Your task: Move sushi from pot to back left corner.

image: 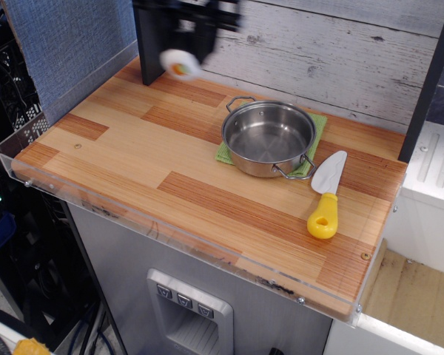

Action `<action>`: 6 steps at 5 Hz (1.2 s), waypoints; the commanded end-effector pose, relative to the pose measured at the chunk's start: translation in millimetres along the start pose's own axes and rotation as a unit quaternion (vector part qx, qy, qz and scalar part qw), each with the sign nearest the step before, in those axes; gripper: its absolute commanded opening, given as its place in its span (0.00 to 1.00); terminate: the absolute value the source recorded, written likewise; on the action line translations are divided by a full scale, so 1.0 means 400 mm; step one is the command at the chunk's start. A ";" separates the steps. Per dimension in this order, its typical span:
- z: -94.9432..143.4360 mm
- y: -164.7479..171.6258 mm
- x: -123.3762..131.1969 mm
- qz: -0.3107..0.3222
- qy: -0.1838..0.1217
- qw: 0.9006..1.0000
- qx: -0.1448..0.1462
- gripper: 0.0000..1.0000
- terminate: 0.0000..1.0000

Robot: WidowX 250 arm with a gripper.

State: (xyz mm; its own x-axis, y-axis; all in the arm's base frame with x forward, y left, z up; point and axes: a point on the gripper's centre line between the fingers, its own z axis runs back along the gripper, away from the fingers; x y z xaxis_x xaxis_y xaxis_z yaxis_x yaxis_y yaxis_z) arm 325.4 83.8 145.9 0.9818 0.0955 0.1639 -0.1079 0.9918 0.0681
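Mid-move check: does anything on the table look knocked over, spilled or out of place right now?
Nothing stands out. The pot sits upright and empty on the green cloth, the yellow-handled spatula lies flat beside it, and the sushi is in the air under the blurred gripper, near the back left corner.

wall: whitewashed planks (355, 52) | left: blue-grey panel (66, 44) | table: striped wood (133, 163)

One view only — it looks down from the front, set back, over my whole table (133, 159).
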 end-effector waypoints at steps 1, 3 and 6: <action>-0.038 0.171 0.048 0.020 -0.018 0.999 0.026 0.00 0.00; -0.165 0.243 0.108 0.031 0.004 0.999 0.034 0.00 0.00; -0.263 0.235 0.131 0.033 0.044 0.998 0.022 1.00 0.00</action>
State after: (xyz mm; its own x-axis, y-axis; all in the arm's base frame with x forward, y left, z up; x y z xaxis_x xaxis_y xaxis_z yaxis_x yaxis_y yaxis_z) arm 381.5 189.1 36.7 0.9839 0.1759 0.0329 -0.1781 0.9803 0.0849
